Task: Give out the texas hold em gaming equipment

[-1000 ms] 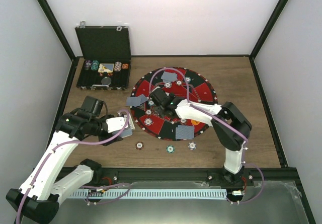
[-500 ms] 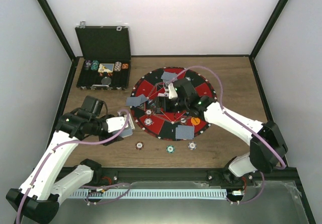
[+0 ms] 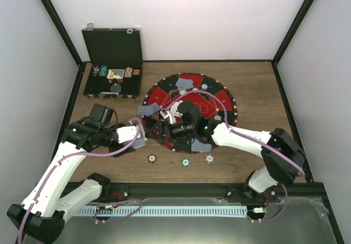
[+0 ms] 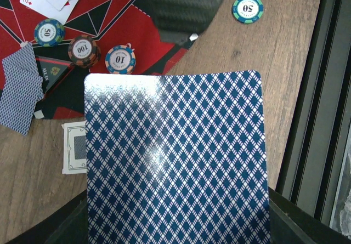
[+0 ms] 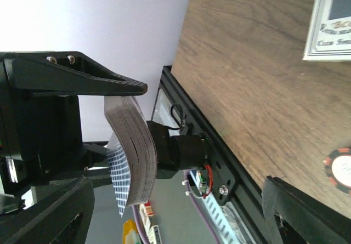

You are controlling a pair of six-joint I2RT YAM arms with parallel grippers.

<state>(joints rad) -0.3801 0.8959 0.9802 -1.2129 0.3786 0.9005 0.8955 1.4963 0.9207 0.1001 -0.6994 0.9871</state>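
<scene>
the left jaws clench a thick deck of blue diamond-backed playing cards (image 4: 175, 156), edge-on just left of the released right jaws.

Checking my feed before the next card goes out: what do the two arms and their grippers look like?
The left arm and right arm have white shells with black joints. A purple cable loops along each, and each carries a small green light. The left gripper and right gripper are black, with wedge-shaped fingers.
</scene>
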